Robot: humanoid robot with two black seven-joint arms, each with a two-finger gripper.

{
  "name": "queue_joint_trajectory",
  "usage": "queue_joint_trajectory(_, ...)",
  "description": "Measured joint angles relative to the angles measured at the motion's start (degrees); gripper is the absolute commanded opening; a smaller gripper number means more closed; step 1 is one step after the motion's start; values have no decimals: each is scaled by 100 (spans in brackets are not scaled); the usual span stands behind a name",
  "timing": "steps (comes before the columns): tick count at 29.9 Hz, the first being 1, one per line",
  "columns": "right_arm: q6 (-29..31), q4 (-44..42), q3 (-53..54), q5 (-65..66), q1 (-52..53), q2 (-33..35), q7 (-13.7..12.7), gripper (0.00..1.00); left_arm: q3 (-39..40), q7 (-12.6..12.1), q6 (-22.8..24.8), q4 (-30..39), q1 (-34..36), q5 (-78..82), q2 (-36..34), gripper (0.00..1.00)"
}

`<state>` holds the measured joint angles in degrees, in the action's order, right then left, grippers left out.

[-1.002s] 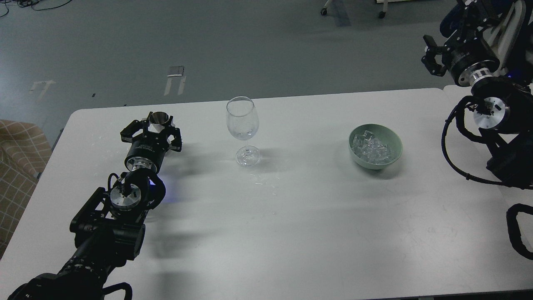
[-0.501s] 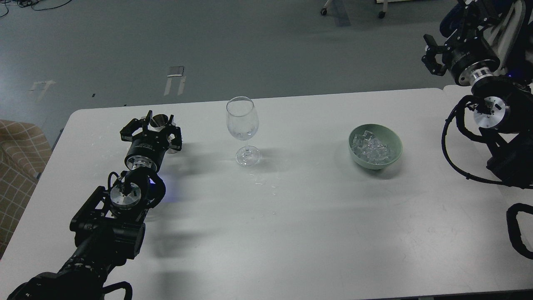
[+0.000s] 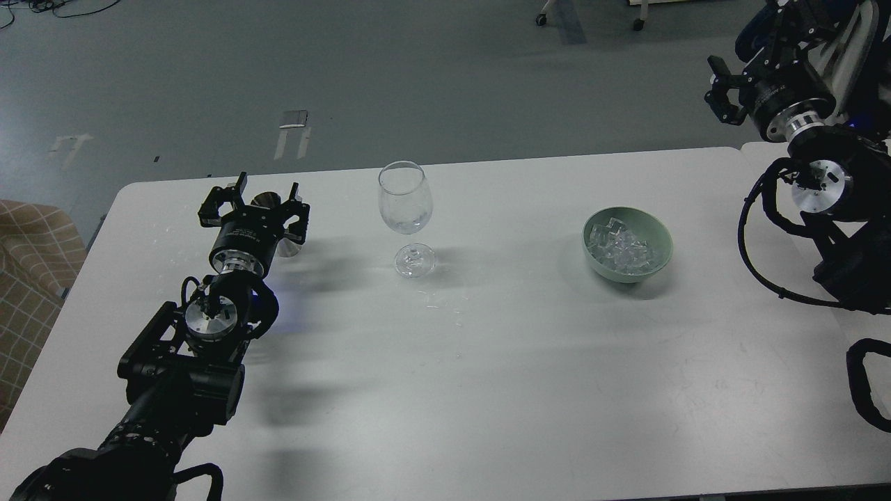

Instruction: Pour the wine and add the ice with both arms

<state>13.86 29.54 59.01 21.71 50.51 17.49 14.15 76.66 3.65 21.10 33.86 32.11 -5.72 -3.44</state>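
A clear wine glass (image 3: 406, 202) stands at the table's back middle with a little clear wine (image 3: 407, 224) in the bottom of its bowl. A small metal cup (image 3: 267, 202) stands upright on the table to its left. My left gripper (image 3: 266, 186) is open, with its fingers spread on either side of the cup and not pressing on it. A pale green bowl (image 3: 660, 240) to the right of the glass holds a heap of clear ice cubes (image 3: 621, 249). My right gripper (image 3: 720, 90) is open and empty, held high beyond the table's far right corner.
The white table (image 3: 487, 376) has a few small wet specks (image 3: 438, 303) just in front of the glass. A checked seat (image 3: 28, 264) stands off the table's left edge. My right arm's cables (image 3: 755, 257) hang over the table's right side.
My left gripper was shut on the metal cup; its fingers have spread and it has let the cup go on the table. The right gripper has barely moved.
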Motion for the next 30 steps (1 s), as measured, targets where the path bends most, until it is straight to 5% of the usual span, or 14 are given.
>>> queue_joint_trajectory(7, 9, -6, 0, -1, -45, 17, 0, 100, -11, 4, -106, 491, 0, 2, -41, 97)
queue_joint_trajectory(14, 42, 259, 35, 11, -51, 121, 0, 100, -45, -49, -304, 1370, -69, 36, -349, 97)
queue_joint_trajectory(20, 33, 681, -21, 106, -24, 404, 0, 100, -115, -88, -718, 1453, 298, 212, -825, 97)
queue_joint_trajectory(30, 29, 755, -89, 1387, 191, 883, 0, 100, -698, -98, -737, 1447, 676, 703, -1317, 97)
